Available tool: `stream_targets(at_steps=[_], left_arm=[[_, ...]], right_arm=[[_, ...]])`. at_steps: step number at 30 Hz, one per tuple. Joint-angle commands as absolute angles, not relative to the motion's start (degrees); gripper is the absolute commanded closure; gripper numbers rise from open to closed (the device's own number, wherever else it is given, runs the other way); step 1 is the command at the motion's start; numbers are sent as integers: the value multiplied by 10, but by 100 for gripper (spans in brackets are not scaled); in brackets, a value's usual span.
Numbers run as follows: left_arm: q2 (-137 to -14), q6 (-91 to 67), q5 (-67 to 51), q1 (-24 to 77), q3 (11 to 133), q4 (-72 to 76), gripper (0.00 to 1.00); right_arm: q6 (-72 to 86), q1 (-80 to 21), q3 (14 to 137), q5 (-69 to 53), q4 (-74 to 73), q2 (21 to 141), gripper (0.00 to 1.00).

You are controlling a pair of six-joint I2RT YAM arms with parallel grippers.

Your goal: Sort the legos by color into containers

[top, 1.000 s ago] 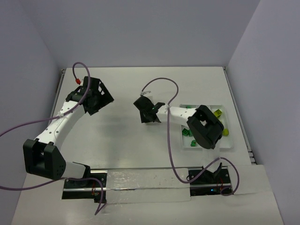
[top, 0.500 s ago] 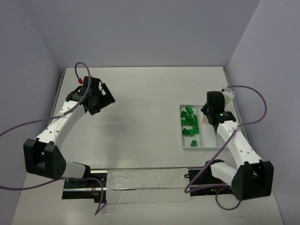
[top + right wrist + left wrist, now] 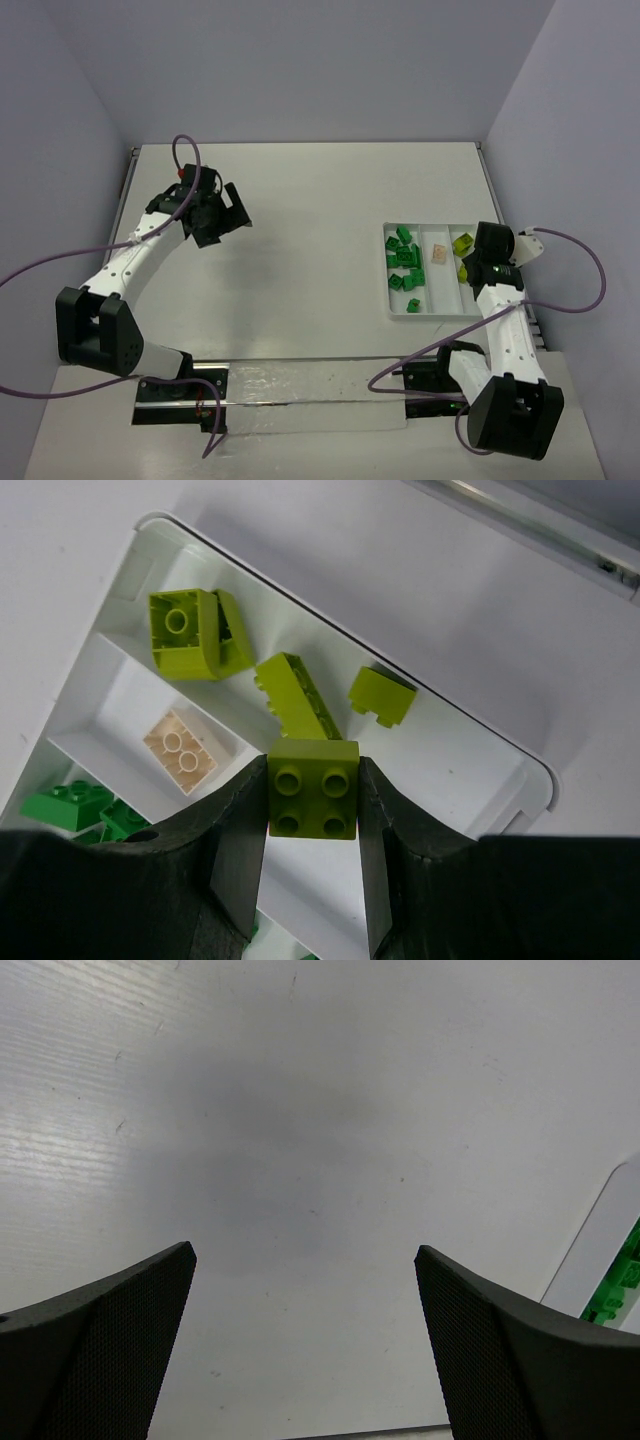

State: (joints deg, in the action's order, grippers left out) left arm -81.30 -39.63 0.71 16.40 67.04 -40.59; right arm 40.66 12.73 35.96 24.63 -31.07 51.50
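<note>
**Right gripper clenched on a yellow-green brick above the tray**

One small yellow-green plastic brick with four studs (image 3: 312,800) is clamped between the two black fingers (image 3: 240,850) of the right gripper (image 3: 311,770), with its studs turned to the wrist camera. It is above the shallow white rectangular plastic tray (image 3: 535,780), over the outer long compartment. Whether it touches the floor there, I cannot tell.

In this same compartment lie more yellow-green bricks (image 3: 195,630): two side by side at the end corner and two others close together near the middle. The middle compartment contains a single pale peach brick (image 3: 180,752). The third compartment, the left one in the top view, contains the dark green bricks (image 3: 405,265), several of them lying close together.

The tray stands on the right part of the white table (image 3: 320,200), near its right edge. The right arm reaches to it from the near side, with the wrist above the right side of the tray.

The left gripper (image 3: 305,1255) is over the left part of the table, well apart from the tray. Its jaws stand wide apart and it grasps nothing. In its wrist view, a corner of the tray and a little dark green show at the right edge.
</note>
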Motion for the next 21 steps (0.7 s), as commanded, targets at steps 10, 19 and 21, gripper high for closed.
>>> stream_targets(at_steps=[10, 19, 21], left_arm=[[-841, -356, 29, 163, 753, -481, 1], [-846, -358, 59, 163, 781, -504, 1], [-848, -361, 63, 163, 790, -508, 1]], right_arm=[[535, 169, 336, 274, -393, 513, 76], [509, 186, 364, 269, -388, 571, 36], [491, 186, 370, 261, -386, 563, 30]])
